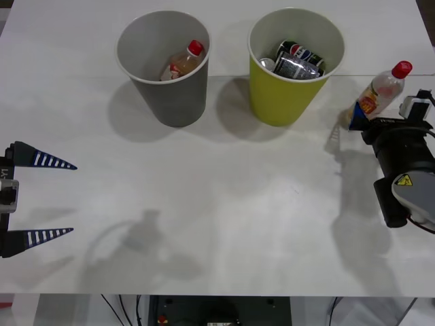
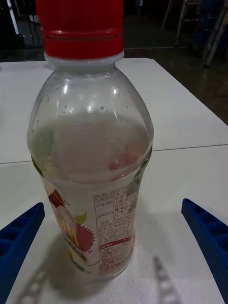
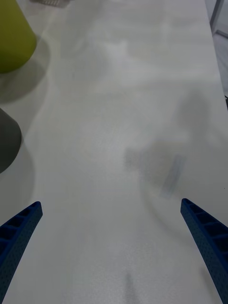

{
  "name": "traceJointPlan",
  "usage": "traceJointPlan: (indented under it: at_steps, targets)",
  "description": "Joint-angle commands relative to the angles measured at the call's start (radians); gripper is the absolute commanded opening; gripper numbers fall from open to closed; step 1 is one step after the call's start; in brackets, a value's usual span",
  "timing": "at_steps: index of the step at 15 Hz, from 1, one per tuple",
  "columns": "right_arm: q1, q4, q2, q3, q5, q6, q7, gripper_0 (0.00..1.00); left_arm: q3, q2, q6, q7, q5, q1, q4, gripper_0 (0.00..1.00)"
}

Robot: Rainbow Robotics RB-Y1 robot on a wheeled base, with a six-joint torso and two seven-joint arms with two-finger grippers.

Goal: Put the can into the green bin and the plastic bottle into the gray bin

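White laminate is covering the whole table [image 1: 224,224], and on it the gray bin [image 1: 166,64] is standing toward the robot's left with the green bin [image 1: 293,64] just beside it on the right, the two apart. The gray bin is already holding a red-capped bottle with amber-brown contents [image 1: 182,62]; the green bin is holding crushed cans [image 1: 299,60]. The plastic bottle [image 1: 380,92], clear with a red cap and a yellow-and-red label, is standing on the table to the right of the green bin, at the right arm's tip.

The step in hand looks to be the grasp of this bottle. The right gripper [image 2: 114,247] is sitting with its blue fingers [image 2: 209,237] spread wide on either side of the bottle's lower body, neither pad touching it, so it is holding nothing. To do this well, the arm is probably best closing squarely on the labelled waist, low enough that the light bottle is not tipping, and gently, since thin plastic is likely to buckle. The carry then has to clear the green bin's rim on the way to the gray one.

The left gripper [image 1: 41,197] is waiting near the table's left edge, fingers wide apart and empty.
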Motion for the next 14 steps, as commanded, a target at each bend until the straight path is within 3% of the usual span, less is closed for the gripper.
traceJointPlan:
  at_steps: [1,11,12,13,14]
  targets:
    - [-0.043,0.072,0.027,0.000,0.000,-0.022,0.006,1.00,0.000,0.000,0.000,0.000,0.000,0.000,0.000,1.00]
    - [-0.150,0.218,0.089,0.000,0.000,-0.070,0.009,1.00,0.000,0.000,0.000,0.000,0.000,0.000,0.000,1.00]
    - [-0.150,0.217,0.089,-0.001,0.003,-0.070,0.013,0.88,0.000,0.000,0.000,0.000,0.000,0.000,0.000,1.00]
    - [-0.150,0.218,0.089,0.000,0.006,-0.070,0.017,0.29,0.000,0.000,0.000,0.000,0.000,0.000,0.000,1.00]
    - [-0.150,0.218,0.089,0.000,0.006,-0.071,0.015,0.00,0.000,0.000,0.000,0.000,0.000,0.000,0.000,1.00]
